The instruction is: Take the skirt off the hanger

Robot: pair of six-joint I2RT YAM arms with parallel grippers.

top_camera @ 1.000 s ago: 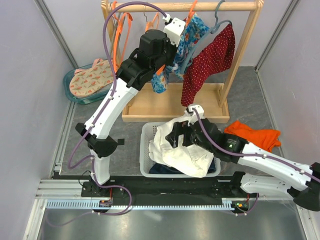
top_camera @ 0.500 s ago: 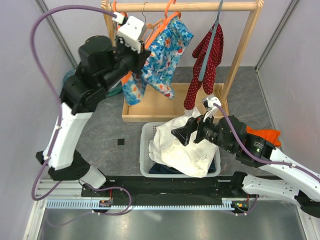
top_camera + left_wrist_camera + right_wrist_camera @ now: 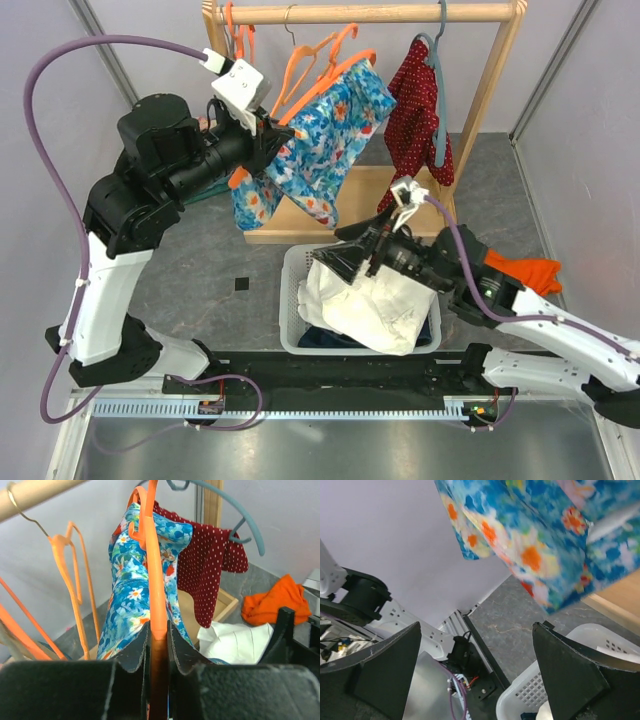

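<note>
Jaws of the left gripper (image 3: 159, 652), up and to the left of the basket (image 3: 290, 310), are pressed nearly together on a bar of the hanger (image 3: 153, 580). They pinch this orange plastic hanger so that it rises roughly straight out of them in the left wrist view. Draped on it is a blue floral garment (image 3: 325, 130). It hangs beyond the basket's far-left corner, and in the top view its long axis slants from low on the left gripper's side up and to the right, with the lower hem loose in the air. No dark denim shows on any hanger in view. There is a strip of dark blue cloth (image 3: 318, 340) at the basket's near edge, lying under a white cloth (image 3: 375, 310), and I cannot tell for sure whether or not it is the skirt. Over the basket's far rim the right gripper (image 3: 328, 248) has its jaws spread wide and empty. They point up and left at the floral hem, which lies just ahead of and above them in the right wrist view and touches neither finger. My judgement is that the coming move turns on this. The left arm fixes the hanger, and the right arm is the nearer one to the loose hem. The right arm needs to reach up and leftward to close on cloth, then draw it down toward the basket and off the hanger.
</note>
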